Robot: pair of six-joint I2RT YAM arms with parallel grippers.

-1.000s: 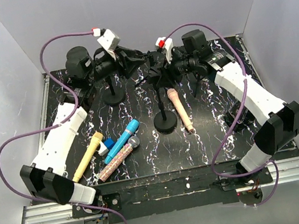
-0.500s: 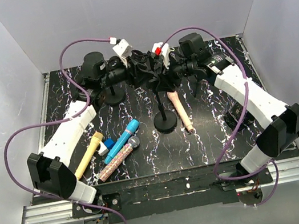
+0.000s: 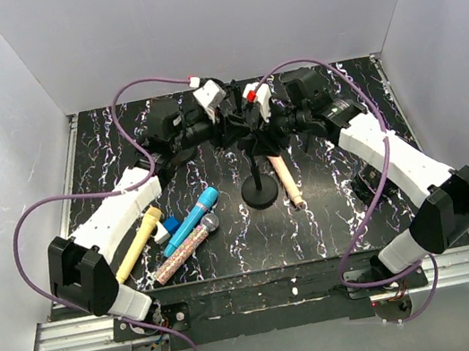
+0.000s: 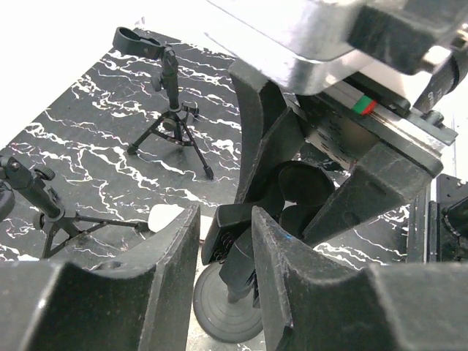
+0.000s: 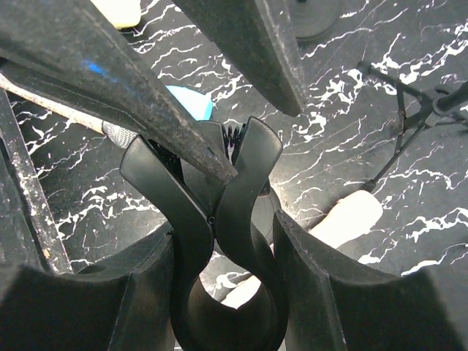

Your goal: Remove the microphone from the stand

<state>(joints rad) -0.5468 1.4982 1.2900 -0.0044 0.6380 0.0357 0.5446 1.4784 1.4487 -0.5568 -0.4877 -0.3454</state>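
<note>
Left tool point(image 4: 225, 227) nearer, beside stand clip point(image 5: 245, 164)

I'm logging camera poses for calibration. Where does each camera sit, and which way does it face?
Top external: above and behind the robot, looking down on the table; left arm and right arm show, left gripper and right gripper meet over the stand.
Left wrist: on the left arm, looking past own fingers at the clip and right gripper.
Right wrist: on the right arm, looking past own fingers at the clip.
Shared: both wrist views show the clip and beige microphone.
</note>
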